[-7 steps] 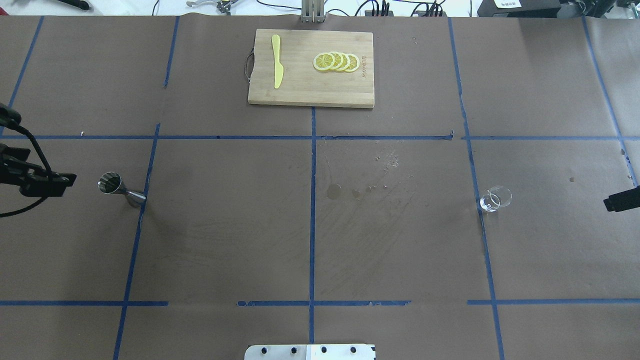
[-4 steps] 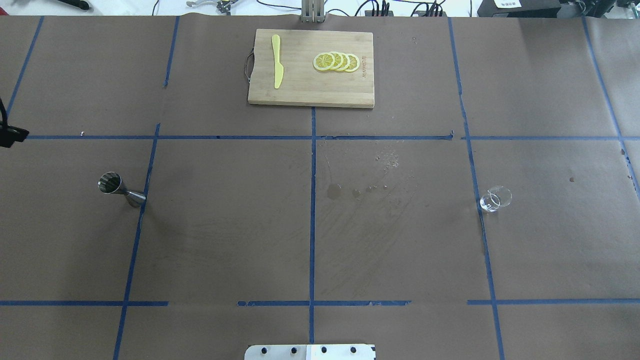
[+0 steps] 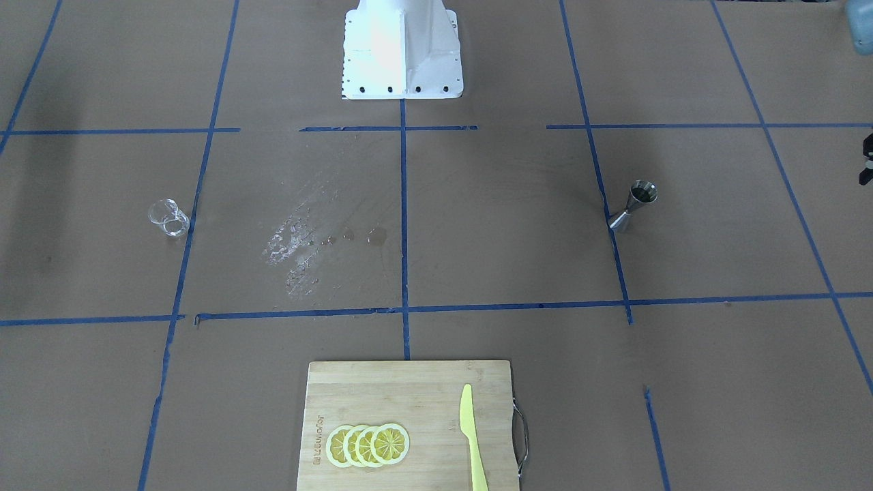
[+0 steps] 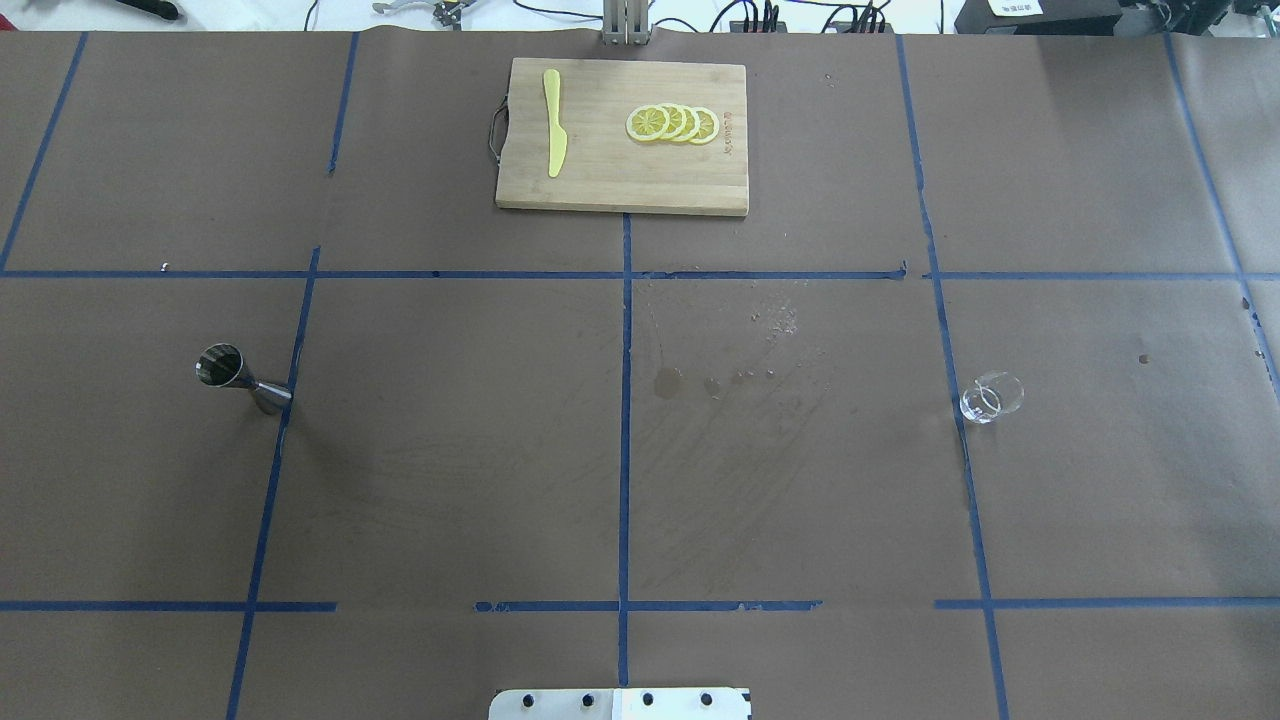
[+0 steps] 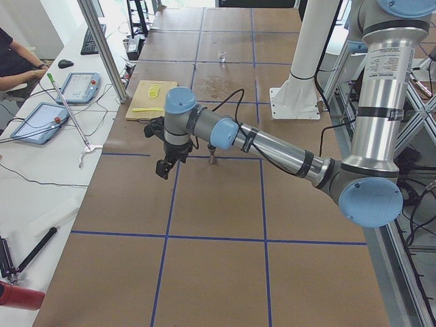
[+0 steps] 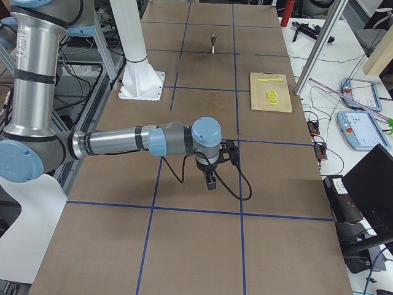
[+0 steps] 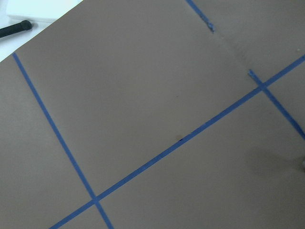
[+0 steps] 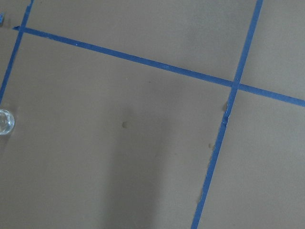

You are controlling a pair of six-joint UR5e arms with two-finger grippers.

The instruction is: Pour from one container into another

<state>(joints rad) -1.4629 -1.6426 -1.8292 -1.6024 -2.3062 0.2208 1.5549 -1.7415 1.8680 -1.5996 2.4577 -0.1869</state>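
Nearest to you, at 6 o'clock in the overhead view, the robot's white base plate [image 4: 620, 703] is sitting at the edge of the desk [image 4: 450, 480]. Nothing is standing in front of it.

Further out, the two task things are standing upright and well apart. The steel jigger [image 4: 243, 378] is waiting at 9 o'clock, just beside a blue tape line. The clear glass cup [image 4: 990, 398] is waiting at 3 o'clock, also beside a tape line. I think each one is placed on the side of the arm that should take it. Between them, near the centre, some wet marks [image 4: 668, 381] are drying on the paper, so the pouring is probably meant to happen there. What each one is holding I cannot tell.

Both arms are hanging above the desk's ends. The left claw [image 5: 165, 165] and the right claw [image 6: 210, 179] are pointing down over bare paper and are grasping nothing. The left one's fingers are released; whether the right one's are released or clenched, I cannot tell.

Farthest, at 12 o'clock, the cutting board [image 4: 620, 180] is carrying lemon slices [image 4: 672, 123] and a yellow knife [image 4: 553, 122], out of the way.
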